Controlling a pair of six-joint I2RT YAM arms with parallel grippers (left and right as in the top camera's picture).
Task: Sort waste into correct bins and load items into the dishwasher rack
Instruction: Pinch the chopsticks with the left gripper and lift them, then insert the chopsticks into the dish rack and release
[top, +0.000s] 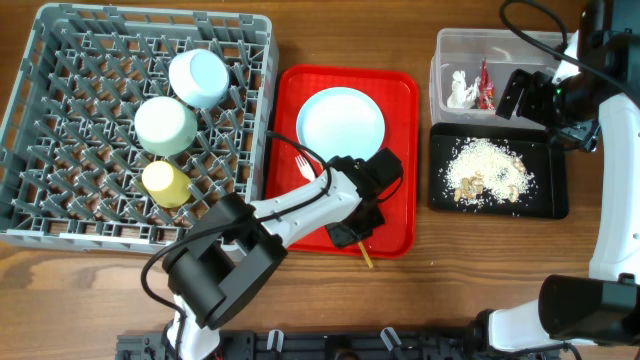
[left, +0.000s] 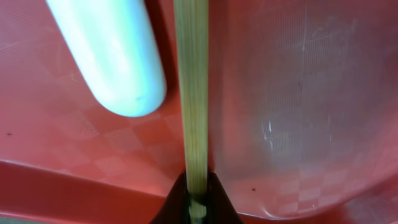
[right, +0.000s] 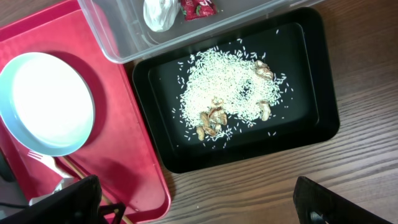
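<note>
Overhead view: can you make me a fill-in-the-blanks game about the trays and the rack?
The left fingers pinch a wooden ____.
The round, pale-blue ____ sits on the red tray.
The rice crumbs lie in the ____ tray.
In the rack, beside the blue bowl and the green bowl, stands a ____ cup.
Missing words: chopstick, plate, black, yellow.
</note>
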